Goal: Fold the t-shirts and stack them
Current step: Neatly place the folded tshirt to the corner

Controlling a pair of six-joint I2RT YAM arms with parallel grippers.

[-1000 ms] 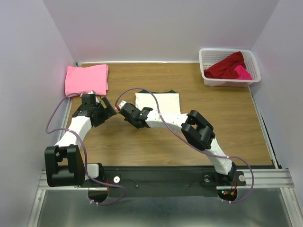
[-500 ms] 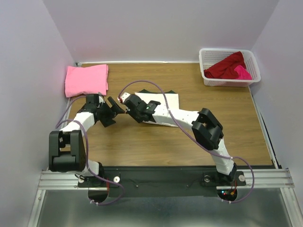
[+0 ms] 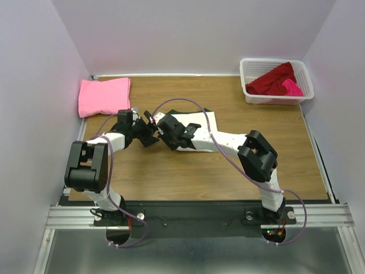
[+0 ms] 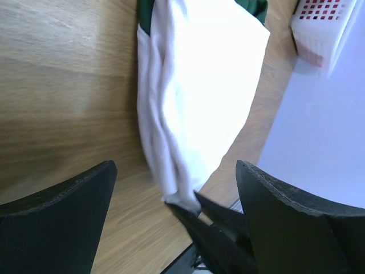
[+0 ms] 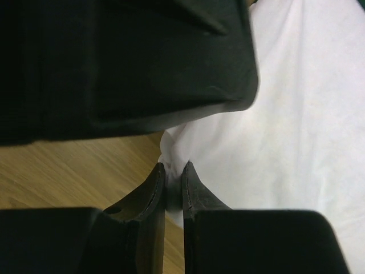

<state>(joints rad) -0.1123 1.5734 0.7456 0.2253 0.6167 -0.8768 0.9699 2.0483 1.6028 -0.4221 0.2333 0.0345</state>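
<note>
On the wooden table (image 3: 171, 171), a folded white tee (image 4: 199, 85) with green sleeves lies at centre, its long axis running 9 to 3 o'clock. A folded pink tee (image 3: 104, 97) sits at 10 o'clock and the white lattice basket (image 3: 274, 100) at 2 o'clock. The right gripper (image 5: 173, 185) pinches the white tee's 9 o'clock corner. The left gripper (image 4: 174, 171), spread wide and empty, hovers just beside that corner, the tee stretching toward 3 o'clock from it. The left arm looks better placed to carry it.
</note>
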